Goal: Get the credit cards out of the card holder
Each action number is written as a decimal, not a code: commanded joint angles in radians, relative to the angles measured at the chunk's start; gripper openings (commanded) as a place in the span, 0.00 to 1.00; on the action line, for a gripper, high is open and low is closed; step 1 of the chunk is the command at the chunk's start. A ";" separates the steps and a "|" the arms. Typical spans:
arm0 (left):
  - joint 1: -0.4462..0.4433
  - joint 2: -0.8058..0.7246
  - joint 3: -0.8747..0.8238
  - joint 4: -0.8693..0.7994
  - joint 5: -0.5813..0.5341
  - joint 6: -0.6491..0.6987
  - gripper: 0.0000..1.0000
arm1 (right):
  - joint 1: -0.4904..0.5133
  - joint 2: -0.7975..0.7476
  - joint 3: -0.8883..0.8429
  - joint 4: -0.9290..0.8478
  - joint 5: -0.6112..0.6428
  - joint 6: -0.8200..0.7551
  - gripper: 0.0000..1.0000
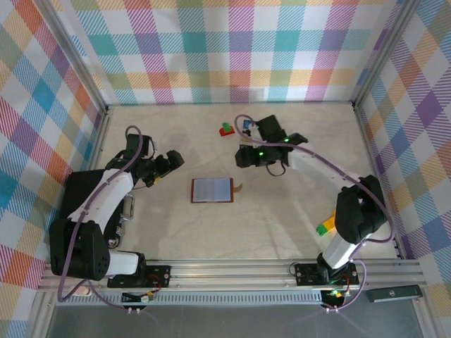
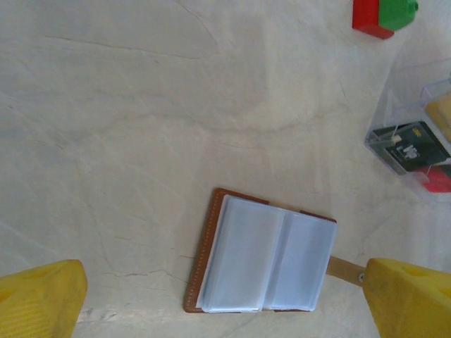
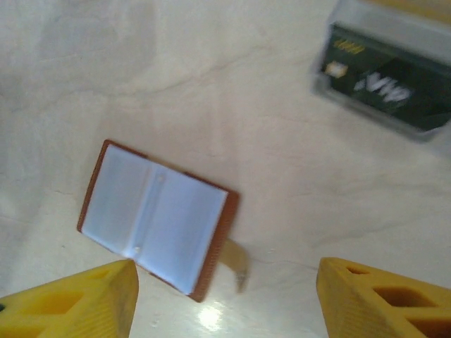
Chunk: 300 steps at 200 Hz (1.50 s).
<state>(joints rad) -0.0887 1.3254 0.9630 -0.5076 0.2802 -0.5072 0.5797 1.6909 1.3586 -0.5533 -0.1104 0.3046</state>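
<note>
The card holder point(image 1: 211, 190) lies open and flat mid-table, brown border up, its pale bluish sleeves looking blank. In the left wrist view the card holder point(image 2: 264, 260) sits between my left gripper's point(image 2: 222, 303) wide-apart yellow fingertips point(image 2: 39, 299), below them. My left gripper point(image 1: 173, 163) is open, just left of the holder. My right gripper point(image 1: 243, 156) hovers up and right of it, open and empty; its view shows the card holder point(image 3: 158, 218) ahead of the gripper point(image 3: 229, 303). A black chip card point(image 2: 409, 148) and part of a yellow credit card point(image 2: 440, 113) lie in a clear box.
The clear plastic box point(image 1: 248, 127) stands behind the right gripper and shows in both wrist views point(image 3: 387, 77). A red-and-green block point(image 1: 226, 129) sits beside it. A yellow-green block point(image 1: 324, 227) lies by the right arm. The holder's tan strap point(image 3: 236, 260) sticks out on its right.
</note>
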 commanded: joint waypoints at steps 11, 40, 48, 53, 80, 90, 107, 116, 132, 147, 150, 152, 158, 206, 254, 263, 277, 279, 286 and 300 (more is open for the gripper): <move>0.081 -0.042 -0.022 -0.034 0.061 -0.005 1.00 | 0.117 0.116 0.058 0.016 0.080 0.261 0.69; 0.138 -0.064 -0.029 -0.046 0.100 -0.003 1.00 | 0.207 0.224 0.135 -0.016 0.109 0.360 0.69; 0.152 -0.072 -0.029 -0.049 0.111 -0.001 1.00 | 0.231 0.252 0.161 -0.026 0.116 0.373 0.69; 0.160 -0.076 -0.030 -0.052 0.116 -0.001 1.00 | 0.243 0.274 0.178 -0.037 0.125 0.382 0.70; 0.193 -0.098 -0.031 -0.072 0.127 0.015 1.00 | 0.307 0.374 0.292 -0.128 0.193 0.406 0.75; 0.202 -0.107 -0.031 -0.082 0.124 0.023 1.00 | 0.324 0.402 0.326 -0.152 0.218 0.404 0.77; 0.210 -0.117 -0.034 -0.089 0.120 0.036 1.00 | 0.343 0.448 0.376 -0.183 0.243 0.395 0.78; 0.214 -0.117 -0.035 -0.089 0.119 0.038 1.00 | 0.350 0.468 0.400 -0.202 0.254 0.393 0.79; 0.220 -0.117 -0.035 -0.085 0.129 0.038 1.00 | 0.363 0.500 0.441 -0.231 0.282 0.380 0.84; 0.224 -0.117 -0.039 -0.078 0.134 0.038 1.00 | 0.370 0.525 0.473 -0.251 0.294 0.367 0.84; 0.225 -0.117 -0.041 -0.077 0.134 0.037 1.00 | 0.371 0.530 0.480 -0.255 0.293 0.365 0.84; 0.225 -0.118 -0.041 -0.075 0.134 0.038 1.00 | 0.371 0.533 0.484 -0.258 0.294 0.364 0.84; 0.225 -0.117 -0.045 -0.071 0.134 0.036 1.00 | 0.373 0.545 0.494 -0.263 0.300 0.360 0.84; 0.230 -0.095 -0.060 -0.046 0.144 0.030 1.00 | 0.379 0.611 0.565 -0.312 0.292 0.349 0.77; 0.233 -0.074 -0.065 -0.034 0.163 0.029 1.00 | 0.379 0.661 0.615 -0.365 0.287 0.351 0.77; 0.233 -0.074 -0.066 -0.034 0.166 0.030 1.00 | 0.379 0.668 0.617 -0.374 0.287 0.353 0.77; 0.233 -0.073 -0.065 -0.032 0.168 0.030 1.00 | 0.379 0.681 0.626 -0.392 0.289 0.352 0.77; 0.232 -0.073 -0.066 -0.033 0.168 0.030 1.00 | 0.379 0.681 0.627 -0.394 0.290 0.352 0.77; 0.233 -0.072 -0.066 -0.031 0.169 0.030 1.00 | 0.379 0.687 0.626 -0.403 0.292 0.353 0.77; 0.233 -0.070 -0.067 -0.030 0.174 0.033 1.00 | 0.379 0.700 0.626 -0.419 0.294 0.356 0.77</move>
<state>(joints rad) 0.1280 1.2446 0.9062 -0.5468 0.4271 -0.4839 0.9504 2.3455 1.9713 -0.8883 0.1726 0.6659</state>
